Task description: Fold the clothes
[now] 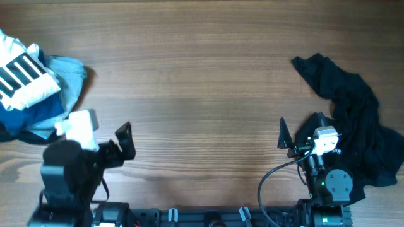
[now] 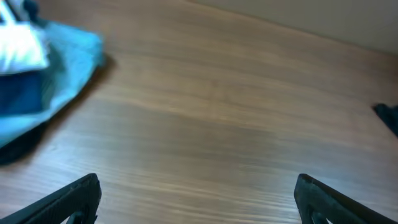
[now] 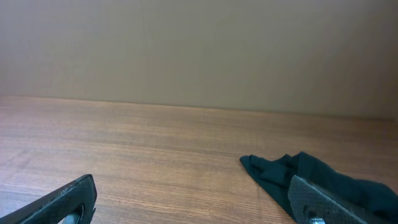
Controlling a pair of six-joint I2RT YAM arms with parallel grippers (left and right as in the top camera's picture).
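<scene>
A white shirt with a black bar print (image 1: 22,75) lies bunched on top of blue garments (image 1: 63,72) at the table's far left edge. The left wrist view shows it as a white patch (image 2: 18,46) on light blue cloth (image 2: 68,68). My left gripper (image 1: 126,142) stands open over bare wood to the right of that pile, nothing between its fingers (image 2: 74,199). My right gripper (image 1: 300,124) is open too and empty, just left of a crumpled black garment (image 1: 360,126). In the right wrist view the black cloth (image 3: 280,174) lies partly behind the right finger (image 3: 329,202).
The wooden table (image 1: 202,75) stretches bare between the two piles. A cable (image 1: 278,176) loops by the right arm's base at the front edge. A plain wall (image 3: 199,50) rises behind the table's far edge.
</scene>
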